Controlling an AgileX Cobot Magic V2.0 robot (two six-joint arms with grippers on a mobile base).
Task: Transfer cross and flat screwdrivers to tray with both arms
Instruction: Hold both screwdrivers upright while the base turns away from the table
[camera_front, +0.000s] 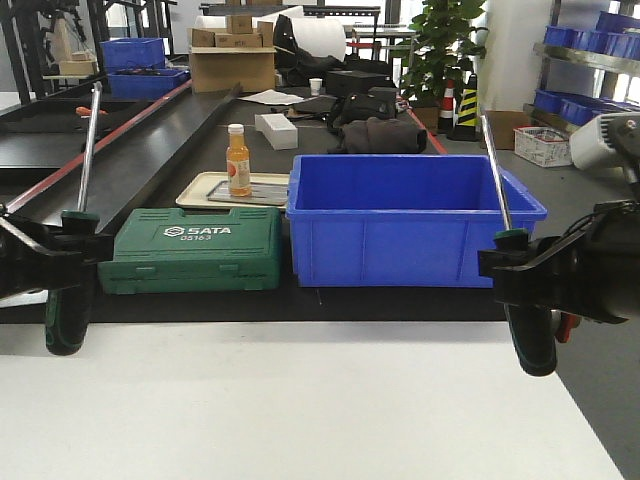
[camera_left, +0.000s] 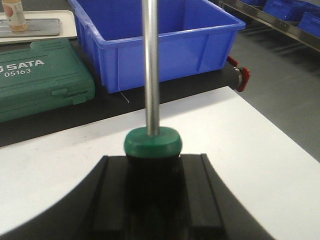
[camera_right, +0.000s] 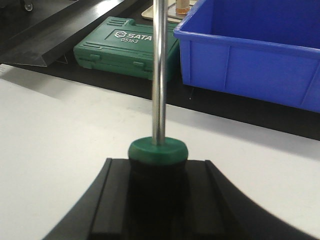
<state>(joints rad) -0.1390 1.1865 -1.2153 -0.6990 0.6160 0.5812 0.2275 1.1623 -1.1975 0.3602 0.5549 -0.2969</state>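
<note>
- Your left gripper (camera_front: 66, 246), a blocky black claw, is pinching the fat black handle of the left screwdriver (camera_front: 88, 150). This is a long tool with a green band and a thin silver shaft.
- The left screwdriver stands almost straight up, handle down and shaft up. Its top leans a little toward the middle.
- From the left wrist camera you see the green band (camera_left: 153, 142) sitting just above the black fingers (camera_left: 115, 200), which hug the handle on both sides.
- Your right gripper (camera_front: 528, 272), another blocky black claw, is pinching the right screwdriver (camera_front: 497, 175), which looks the same.
- The right screwdriver also stands handle down and shaft up, with its top leaning a little toward the middle.
- The two screwdrivers are well apart, one at each side of the flat white table top (camera_front: 300, 400). Their handle ends hang low in front of it. You cannot tell if they touch it.
- Behind the white table top sits a deep blue plastic crate (camera_front: 415, 235) on a dark bench.
- Just beside the crate lies a green plastic tool case (camera_front: 190, 255) marked SATA.
- Behind the case is a small cream tray (camera_front: 200, 190) with an orange bottle (camera_front: 237, 160) standing on it.
</note>
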